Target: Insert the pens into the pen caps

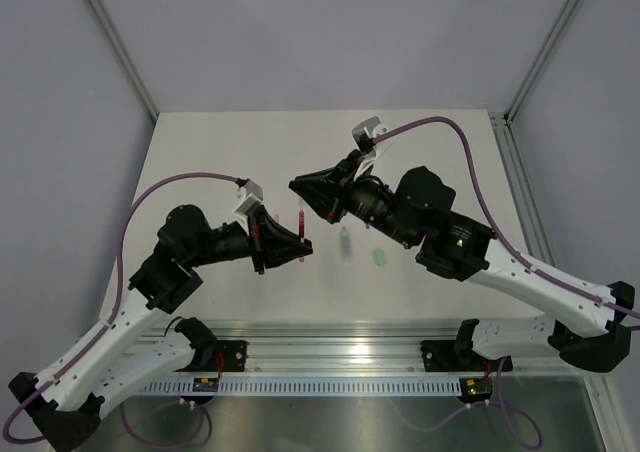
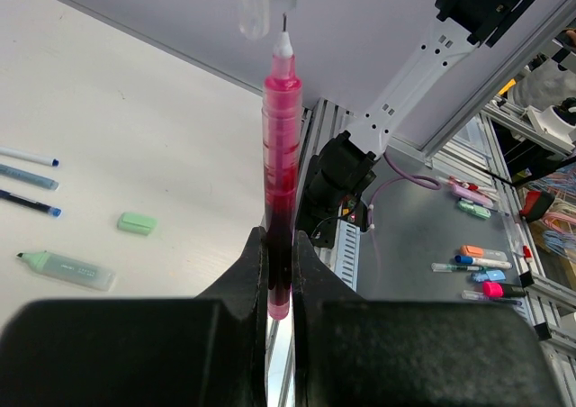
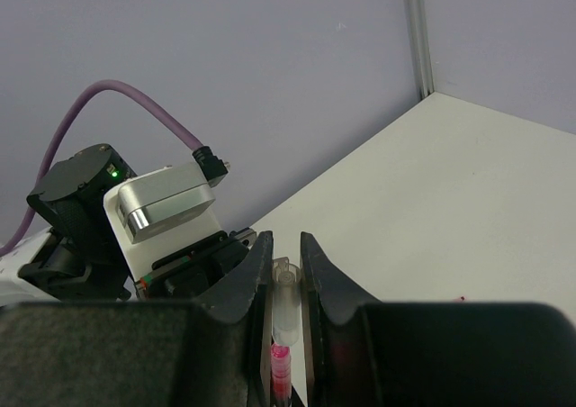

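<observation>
Gently now: with the left gripper [image 2: 279, 238] clamped low on the red pen [image 2: 281, 128] and the right gripper [image 3: 286, 245] pinching the clear cap [image 3: 285, 290], both aloft over the middle of the worktop [image 1: 220, 152], square the nib to the cap's mouth, correct the slight sideways offset first, then push straight along the pen's axis; avoid forcing a tilted entry.

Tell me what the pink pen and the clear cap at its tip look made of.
The pink pen: likely translucent plastic, glossy; light passes through the barrel and darker ink shows inside. The clear cap: probably clear or whitish plastic, smooth; the wall behind shows through it.
</observation>
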